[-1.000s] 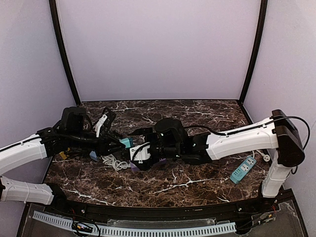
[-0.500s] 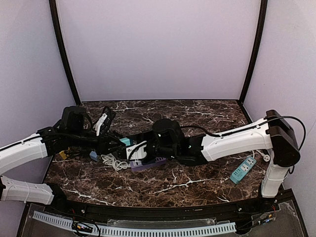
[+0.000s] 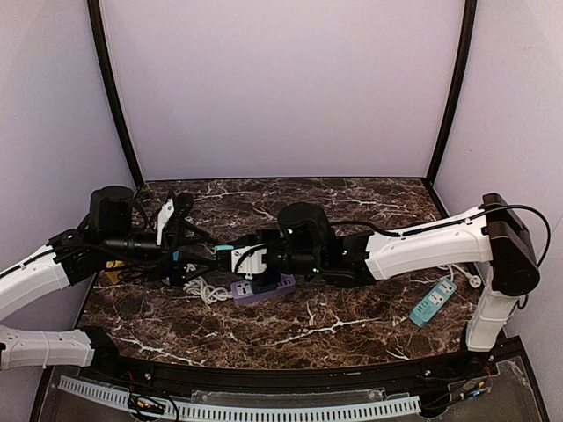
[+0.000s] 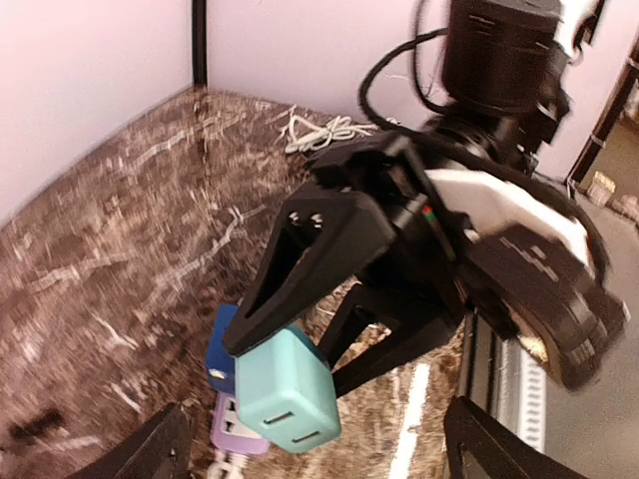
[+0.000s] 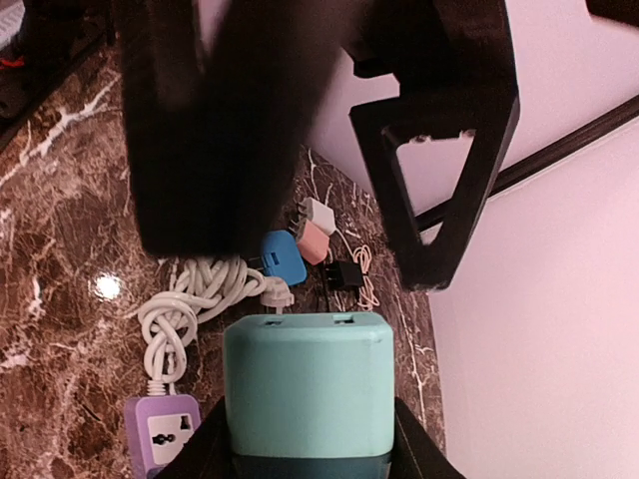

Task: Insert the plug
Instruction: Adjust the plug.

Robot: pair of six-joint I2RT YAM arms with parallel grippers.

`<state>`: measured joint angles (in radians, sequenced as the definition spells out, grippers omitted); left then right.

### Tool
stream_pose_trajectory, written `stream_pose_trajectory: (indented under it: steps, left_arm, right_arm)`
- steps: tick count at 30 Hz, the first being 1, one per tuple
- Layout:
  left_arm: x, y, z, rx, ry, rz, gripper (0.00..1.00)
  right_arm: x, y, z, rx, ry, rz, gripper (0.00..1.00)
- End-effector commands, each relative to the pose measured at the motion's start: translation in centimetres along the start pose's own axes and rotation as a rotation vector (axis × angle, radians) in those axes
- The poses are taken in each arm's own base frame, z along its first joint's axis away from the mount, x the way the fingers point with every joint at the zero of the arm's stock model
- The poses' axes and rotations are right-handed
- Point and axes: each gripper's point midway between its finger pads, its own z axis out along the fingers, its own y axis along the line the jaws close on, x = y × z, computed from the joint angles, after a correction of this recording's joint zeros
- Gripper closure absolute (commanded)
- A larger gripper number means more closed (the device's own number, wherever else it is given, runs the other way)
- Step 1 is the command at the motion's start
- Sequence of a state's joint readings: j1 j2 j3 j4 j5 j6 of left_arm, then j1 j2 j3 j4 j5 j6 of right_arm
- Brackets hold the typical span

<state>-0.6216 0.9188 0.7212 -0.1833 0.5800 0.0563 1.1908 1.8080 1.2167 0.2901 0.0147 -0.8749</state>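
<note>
The plug (image 5: 308, 394) is a teal block with two slots on its end face. My right gripper (image 5: 310, 444) is shut on it, one finger on each side. In the left wrist view the same plug (image 4: 285, 399) hangs between the right arm's black fingers (image 4: 319, 249). My left gripper (image 4: 319, 454) stands open, its tips wide apart and just short of the plug. The purple power strip (image 3: 264, 288) lies on the table below and right of the plug (image 3: 225, 255). One socket of the power strip (image 5: 165, 439) shows under the plug.
A coiled white cable (image 5: 190, 299) lies beside the purple strip. Blue (image 5: 285, 257), pink (image 5: 312, 239) and white (image 5: 319, 213) plugs and a black adapter (image 5: 346, 274) sit beyond it. A teal power strip (image 3: 433, 302) lies at the right edge of the table.
My left gripper has let go of the plug, opened wide and risen a little. My right gripper has shut on the plug and holds it above the purple strip.
</note>
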Motion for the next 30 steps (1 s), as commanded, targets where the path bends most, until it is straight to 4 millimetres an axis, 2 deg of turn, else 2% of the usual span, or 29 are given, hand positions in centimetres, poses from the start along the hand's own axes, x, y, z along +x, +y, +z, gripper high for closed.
stream_pose_trajectory:
  steps: [1,2,4,7,9,13,18,23,26,30]
  left_arm:
    - [-1.3,-2.1,-2.3,0.020,-0.053,0.479,0.11]
    - [-1.4,-2.4,-2.6,0.026,-0.054,0.565,0.12]
    - [-0.9,-2.9,-2.7,0.060,-0.035,0.628,0.15]
    - [-1.2,-3.4,-2.5,0.093,-0.043,0.664,0.20]
    - [-1.7,-3.5,-2.2,0.092,-0.049,0.689,0.20]
    - [-2.7,-3.7,-1.5,0.072,-0.058,0.765,0.22]
    - [-4.1,-3.8,-0.9,0.043,-0.095,0.771,0.29]
    - [-4.1,-4.1,-0.5,0.051,-0.106,0.760,0.34]
    - [-4.7,-4.3,-0.5,0.050,-0.130,0.733,0.41]
    - [-4.4,-4.4,-0.4,0.059,-0.123,0.712,0.51]
  right_arm:
    - [-2.8,-1.6,-2.9,-0.080,-0.163,0.211,1.00]
    - [-3.1,-1.7,-3.3,-0.088,-0.194,0.236,1.00]
    - [-4.1,-1.6,-4.4,-0.104,-0.275,0.276,1.00]
    - [-5.5,-1.4,-5.8,-0.142,-0.397,0.307,1.00]
    - [-6.0,-1.4,-6.0,-0.167,-0.427,0.321,1.00]
    - [-6.2,-1.4,-5.6,-0.180,-0.432,0.331,1.00]
    - [-6.3,-1.5,-5.2,-0.175,-0.454,0.344,1.00]
    - [-6.1,-1.3,-4.6,-0.174,-0.453,0.351,1.00]
    - [-6.0,-1.5,-4.3,-0.169,-0.445,0.353,1.00]
    - [-5.9,-1.6,-4.2,-0.162,-0.442,0.356,1.00]
